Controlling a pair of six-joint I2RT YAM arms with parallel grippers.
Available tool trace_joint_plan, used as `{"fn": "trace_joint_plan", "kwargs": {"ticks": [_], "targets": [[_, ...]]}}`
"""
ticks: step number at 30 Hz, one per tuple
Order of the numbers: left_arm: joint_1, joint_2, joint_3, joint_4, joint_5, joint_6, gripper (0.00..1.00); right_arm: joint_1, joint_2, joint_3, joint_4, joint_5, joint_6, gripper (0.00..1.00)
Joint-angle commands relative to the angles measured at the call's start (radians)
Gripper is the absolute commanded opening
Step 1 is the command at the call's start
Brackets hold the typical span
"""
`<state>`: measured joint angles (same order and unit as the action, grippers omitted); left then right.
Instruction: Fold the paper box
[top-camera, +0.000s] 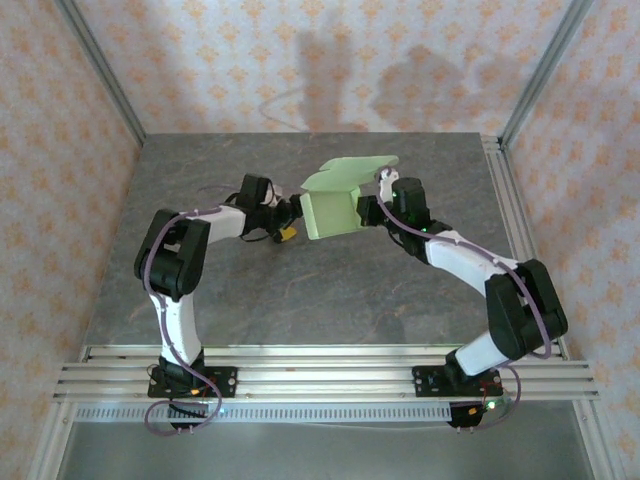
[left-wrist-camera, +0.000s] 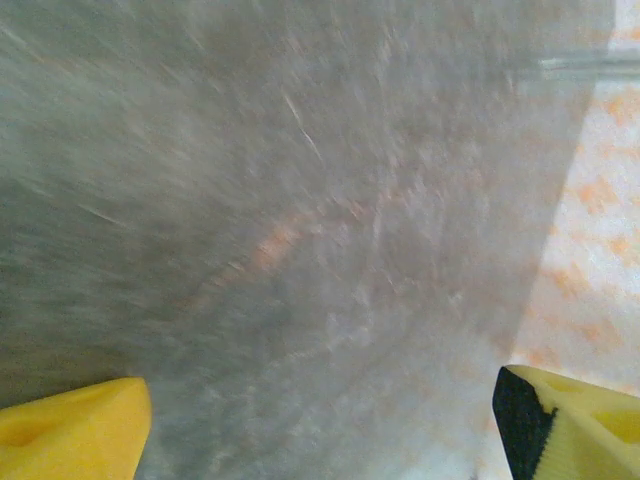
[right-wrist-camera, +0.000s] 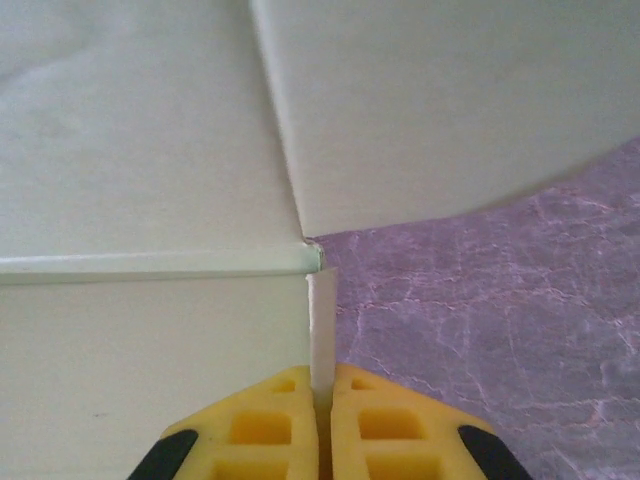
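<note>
Right gripper (right-wrist-camera: 322, 390) tight on paper box (top-camera: 328, 213), flap rearward

**Blur, Cropped Edges and a Covered Tab**

Ahead of the left hand (left-wrist-camera: 320, 435), the desk (left-wrist-camera: 300, 200) was smeared by motion blur and its grain was unreadable. The bottom edge cut off both of that hand's yellow fingers (left-wrist-camera: 75, 430). In front of the right hand (right-wrist-camera: 322, 430), the paper box (right-wrist-camera: 150, 170) ran off the top and left edges, so its full outline could not be told. Its thin tab was hidden lower down between that hand's fingers (right-wrist-camera: 250, 435). From above, both hands' fingertips were too small to tell apart.
</note>
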<state>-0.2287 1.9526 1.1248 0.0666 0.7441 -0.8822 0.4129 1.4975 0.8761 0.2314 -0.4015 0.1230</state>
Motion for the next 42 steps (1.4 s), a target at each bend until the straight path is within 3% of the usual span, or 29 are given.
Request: {"fn": "trace_joint_plan", "kwargs": {"ticks": [1,11,20,25,27,30,32,34,42], "targets": [[0.053,-0.077,-0.057,-0.031,-0.083,0.039,0.9,-0.002,-0.025,-0.021,-0.066,0.076,0.0,0.08],[0.076,-0.205,-0.044,-0.172,-0.237,0.163,0.94,0.083,0.07,-0.008,-0.291,0.474,0.021,0.06],[0.075,-0.251,-0.028,-0.232,-0.286,0.208,0.94,0.113,0.197,0.065,-0.419,0.657,0.111,0.08],[0.075,-0.27,-0.028,-0.239,-0.295,0.222,0.95,0.114,0.219,0.094,-0.464,0.671,0.146,0.12],[0.074,-0.277,-0.028,-0.238,-0.295,0.229,0.96,0.113,0.207,0.098,-0.465,0.655,0.143,0.19],[0.071,-0.293,-0.031,-0.227,-0.299,0.249,0.97,0.112,0.157,0.09,-0.454,0.63,0.128,0.31],[0.065,-0.318,-0.042,-0.208,-0.319,0.266,0.97,0.109,0.118,0.096,-0.473,0.609,0.105,0.47],[0.058,-0.332,-0.03,-0.219,-0.339,0.294,0.98,0.102,0.08,0.095,-0.48,0.571,0.081,0.58],[0.008,-0.379,-0.007,-0.148,-0.429,0.444,1.0,-0.016,-0.09,0.074,-0.5,0.308,-0.055,0.8]]}}
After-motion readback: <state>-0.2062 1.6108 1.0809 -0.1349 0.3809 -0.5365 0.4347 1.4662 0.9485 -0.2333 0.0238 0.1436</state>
